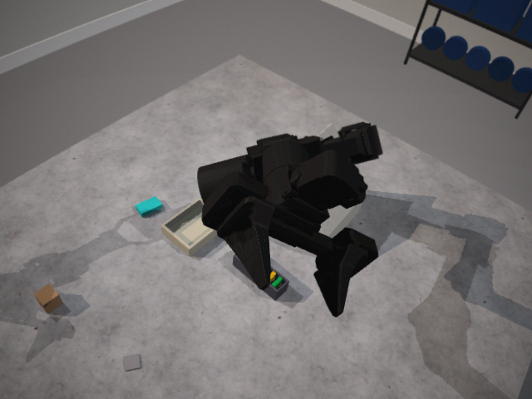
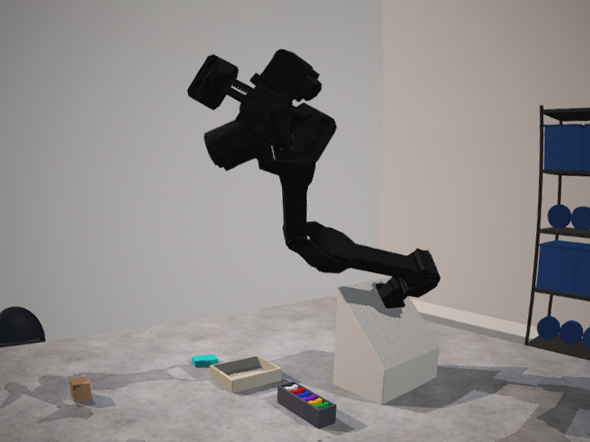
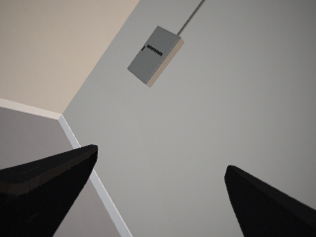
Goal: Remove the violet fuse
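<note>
My jaws: spread wide, nothing between, high over the worktop [image 1: 223, 339] [image 2: 205, 431]. Below them: block [image 1: 281, 294] [image 2: 307, 413], violet fuse [image 2: 309, 397] seated mid-row. Beside the block: tray [image 1: 189, 250] [image 2: 253, 381]. Risk: close-set neighbours; a slightly off-centre descent could brush them. Worktop: mottled grey. Beyond: plain walls, shelving [image 1: 465, 79] [image 2: 539, 172].
</note>
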Tool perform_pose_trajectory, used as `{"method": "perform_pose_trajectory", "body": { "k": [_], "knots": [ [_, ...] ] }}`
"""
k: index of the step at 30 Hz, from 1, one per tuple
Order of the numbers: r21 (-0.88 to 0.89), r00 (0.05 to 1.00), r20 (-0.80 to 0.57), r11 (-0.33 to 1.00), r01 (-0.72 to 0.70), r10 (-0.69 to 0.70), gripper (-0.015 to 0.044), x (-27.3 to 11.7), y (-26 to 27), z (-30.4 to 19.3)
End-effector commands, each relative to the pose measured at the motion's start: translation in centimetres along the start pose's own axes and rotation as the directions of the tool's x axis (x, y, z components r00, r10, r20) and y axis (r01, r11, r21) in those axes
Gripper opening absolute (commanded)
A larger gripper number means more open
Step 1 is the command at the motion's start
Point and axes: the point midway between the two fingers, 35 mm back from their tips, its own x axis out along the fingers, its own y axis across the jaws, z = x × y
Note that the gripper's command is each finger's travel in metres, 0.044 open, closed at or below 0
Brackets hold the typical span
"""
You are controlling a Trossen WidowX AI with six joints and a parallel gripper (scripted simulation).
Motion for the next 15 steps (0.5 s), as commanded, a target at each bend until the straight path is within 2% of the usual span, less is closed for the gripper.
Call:
{"method": "perform_pose_trajectory", "body": {
  "k": [1, 4, 12, 15],
  "knots": [
    [-0.001, 1.0, 0.002, 1.0, 0.001, -0.001, 0.0374, 0.0, 0.0, 0.2],
    [-0.019, 0.999, 0.034, 1.0, 0.01, -0.009, 0.0295, -0.6, 0.0, 2.4],
    [-0.127, 0.974, 0.226, 0.991, 0.049, -0.019, 0.0085, -4.1, 1.9, 14.6],
    [-0.159, 0.956, 0.292, 0.986, 0.057, -0.008, 0.0074, -5.3, 3.2, 18.1]
  ]
}}
